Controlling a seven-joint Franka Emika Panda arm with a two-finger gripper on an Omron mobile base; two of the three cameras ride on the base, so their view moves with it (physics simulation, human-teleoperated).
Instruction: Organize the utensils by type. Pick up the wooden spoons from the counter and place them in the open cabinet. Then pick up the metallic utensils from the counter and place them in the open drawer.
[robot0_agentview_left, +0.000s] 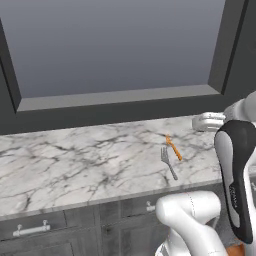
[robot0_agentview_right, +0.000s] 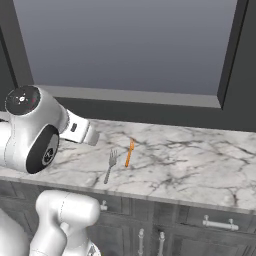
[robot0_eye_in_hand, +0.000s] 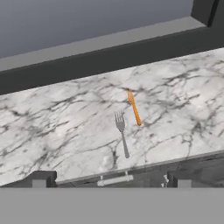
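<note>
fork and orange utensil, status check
Hand open, empty, short of the counter. Fork and orange-handled utensil lie side by side, apart. Nothing in the way.

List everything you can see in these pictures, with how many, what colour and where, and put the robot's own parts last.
fork: one, silver-grey, flat on the counter near its front edge, tines pointing toward the wall.
orange-handled utensil: one, bright orange, thin, on the counter just beside the fork, apart from it and a little further back.
counter: one, white marble with grey veins, running across below the window.
window: one, grey-blue pane in a dark frame with a pale grey sill, behind the counter.
drawer fronts: dark grey with short silver handles, below the counter edge.
arm: one, white with dark joints, rising in front of the counter.
gripper: one, dark fingertips set wide apart, held back from the counter and aimed toward the fork.
</note>
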